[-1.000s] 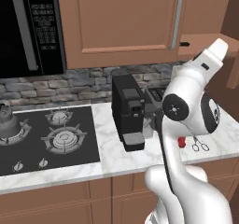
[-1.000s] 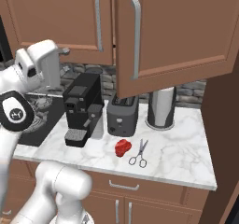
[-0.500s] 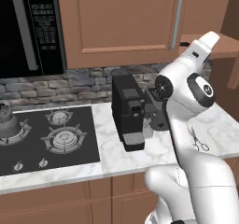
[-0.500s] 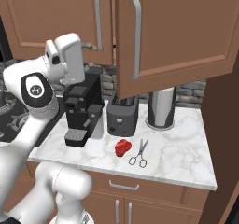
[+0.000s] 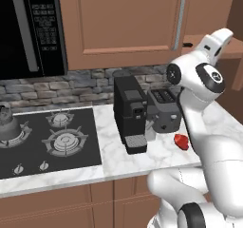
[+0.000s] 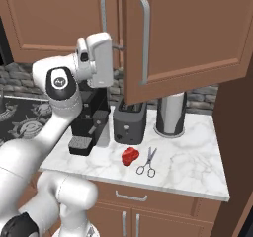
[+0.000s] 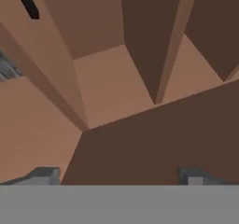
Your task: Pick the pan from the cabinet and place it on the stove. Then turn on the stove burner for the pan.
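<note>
Brown wooden wall cabinet [image 6: 188,33]: door ajar; two-finger tool [image 7: 119,174] raised before it, jaws apart, empty. Pan partly seen; likely rigid, weighty, best taken by its handle.

No word, brand or number can be read anywhere in these pictures. The black microwave [image 5: 28,30] at the upper left of the left base view carries a control panel with a small lit display and rows of tiny button markings, but all are too blurred to make out.
</note>
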